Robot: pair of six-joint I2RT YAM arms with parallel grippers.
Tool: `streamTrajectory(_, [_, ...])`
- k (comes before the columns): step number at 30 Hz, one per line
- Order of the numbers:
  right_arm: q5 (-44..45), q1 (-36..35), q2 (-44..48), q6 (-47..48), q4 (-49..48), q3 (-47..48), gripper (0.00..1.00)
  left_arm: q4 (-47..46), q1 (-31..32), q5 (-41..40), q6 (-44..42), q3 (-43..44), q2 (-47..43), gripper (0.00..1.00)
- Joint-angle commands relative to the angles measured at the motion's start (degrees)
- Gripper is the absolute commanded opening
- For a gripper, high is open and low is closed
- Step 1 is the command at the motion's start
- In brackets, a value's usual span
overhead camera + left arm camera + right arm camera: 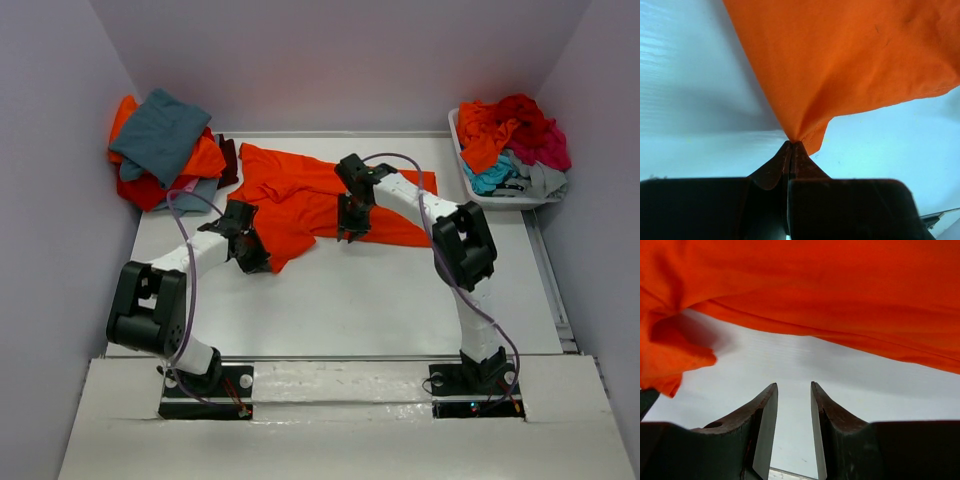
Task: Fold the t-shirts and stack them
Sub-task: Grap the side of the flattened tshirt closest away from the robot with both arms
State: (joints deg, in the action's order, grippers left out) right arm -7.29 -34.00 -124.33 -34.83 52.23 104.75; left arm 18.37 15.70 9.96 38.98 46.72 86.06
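While the left gripper [791, 145] pinches one orange t-shirt [850, 65], the right gripper [793, 389] gapes empty before it; beyond, perhaps four stacked shirts [165, 150], one bin [505, 203].

A white bench [400, 300] fills the middle, closed in by pale lilac walls [330, 60] at the back and both sides; a white plastic bin [461, 147] sits at its far right corner

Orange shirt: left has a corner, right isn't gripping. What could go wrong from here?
1. The left gripper pinches only the tip of the orange shirt; a pull might slip it free.
2. The right gripper is open with bare table between its jaws; closing here would likely miss the hem.
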Motion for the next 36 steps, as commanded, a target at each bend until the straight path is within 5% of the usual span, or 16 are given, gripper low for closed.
streamTrajectory(1, [5.53, 2.36, 5.06, -3.05, 1.39, -4.28, 0.39, 2.9, -0.32, -1.26, -0.92, 0.92, -3.18, 0.06])
streamTrajectory(36, [18.63, 20.28, 21.59, -8.06, -1.07, -28.72, 0.4, 7.64, -8.67, -0.73, -6.28, 1.71, -9.77, 0.06])
